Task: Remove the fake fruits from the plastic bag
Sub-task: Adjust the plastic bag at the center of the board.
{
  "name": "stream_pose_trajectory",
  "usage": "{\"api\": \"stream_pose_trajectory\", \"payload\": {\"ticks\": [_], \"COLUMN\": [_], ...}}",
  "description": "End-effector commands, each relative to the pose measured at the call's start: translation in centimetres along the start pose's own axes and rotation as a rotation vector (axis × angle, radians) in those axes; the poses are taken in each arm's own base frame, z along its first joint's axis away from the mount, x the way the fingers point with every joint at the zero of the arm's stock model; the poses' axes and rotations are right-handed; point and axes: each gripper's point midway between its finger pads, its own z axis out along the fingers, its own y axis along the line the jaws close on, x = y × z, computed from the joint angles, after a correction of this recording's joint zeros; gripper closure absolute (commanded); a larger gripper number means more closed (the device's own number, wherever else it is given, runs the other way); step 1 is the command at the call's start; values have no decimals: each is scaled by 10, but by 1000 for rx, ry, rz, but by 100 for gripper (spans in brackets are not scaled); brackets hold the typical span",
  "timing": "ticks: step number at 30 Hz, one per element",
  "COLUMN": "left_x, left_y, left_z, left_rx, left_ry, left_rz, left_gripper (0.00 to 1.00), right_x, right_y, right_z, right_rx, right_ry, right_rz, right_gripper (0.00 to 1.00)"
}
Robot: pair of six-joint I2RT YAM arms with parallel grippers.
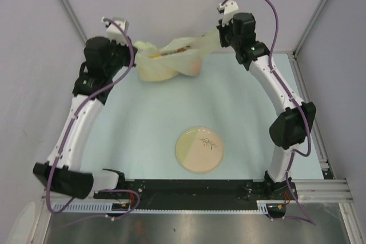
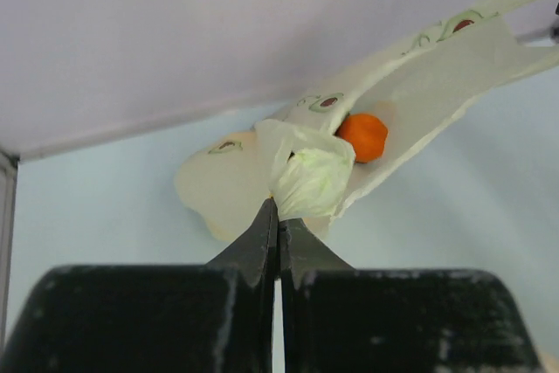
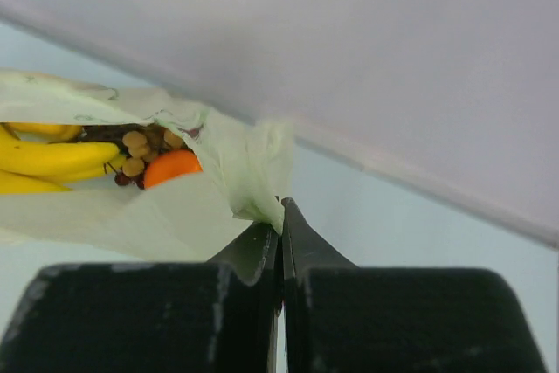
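Note:
The pale yellow-green plastic bag (image 1: 171, 58) hangs stretched between my two grippers at the far side of the table. My left gripper (image 2: 279, 212) is shut on one bunched end of the bag (image 2: 310, 183). My right gripper (image 3: 280, 214) is shut on the other end (image 3: 253, 172). In the right wrist view the bag's mouth shows a yellow banana bunch (image 3: 44, 159), an orange (image 3: 170, 168) and a grape bunch (image 3: 140, 150) inside. The orange (image 2: 362, 135) also shows through the opening in the left wrist view. Other fruits are hidden.
A round cream plate (image 1: 199, 150) lies on the pale blue table, near the front middle. Grey walls with metal posts (image 1: 66, 4) close in the back and sides. A black base rail (image 1: 189, 190) runs along the near edge.

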Motion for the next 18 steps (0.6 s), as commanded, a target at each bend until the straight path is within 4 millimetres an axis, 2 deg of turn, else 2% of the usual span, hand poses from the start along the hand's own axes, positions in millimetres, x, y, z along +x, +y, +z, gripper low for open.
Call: {"api": "stream_pose_trajectory", "payload": {"ticks": [1, 2, 3, 4, 5, 6, 7, 8, 9, 10, 11, 14, 16, 18], "left_x": [66, 85, 98, 117, 129, 137, 146, 155, 157, 154, 150, 121, 100, 86], "left_y": [-12, -19, -28, -33, -36, -37, -39, -39, -39, -43, -42, -46, -48, -63], "left_z": [-35, -42, -47, -57, -63, -69, -78, -86, -91, -96, -104, -116, -119, -118], "left_rx": [34, 58, 83, 103, 108, 108, 117, 112, 116, 139, 138, 185, 209, 307], "left_ry": [118, 179, 212, 244, 274, 293, 311, 346, 355, 355, 352, 271, 201, 171], "left_rz": [-67, -83, -108, -126, -139, -151, -153, -156, -147, -140, -127, -59, -6, 31], "left_gripper": [100, 100, 100, 96, 92, 85, 69, 62, 56, 47, 43, 31, 19, 16], "right_x": [36, 79, 98, 104, 138, 145, 144, 146, 143, 127, 118, 67, 36, 18], "right_y": [40, 51, 55, 59, 69, 73, 74, 79, 79, 75, 74, 64, 68, 76], "right_z": [-52, -57, -67, -83, -94, -102, -115, -122, -127, -136, -140, -156, -166, -175], "right_rx": [-109, -137, -145, -155, -187, -201, -218, -248, -256, -246, -240, -206, -236, -271], "right_ry": [99, 195, 234, 246, 321, 337, 344, 349, 344, 298, 271, 140, 64, 14], "right_rz": [70, 93, 111, 126, 130, 130, 127, 122, 116, 109, 88, 71, 77, 93], "right_gripper": [100, 100, 100, 100, 93, 81, 69, 55, 50, 45, 38, 28, 26, 26]}}
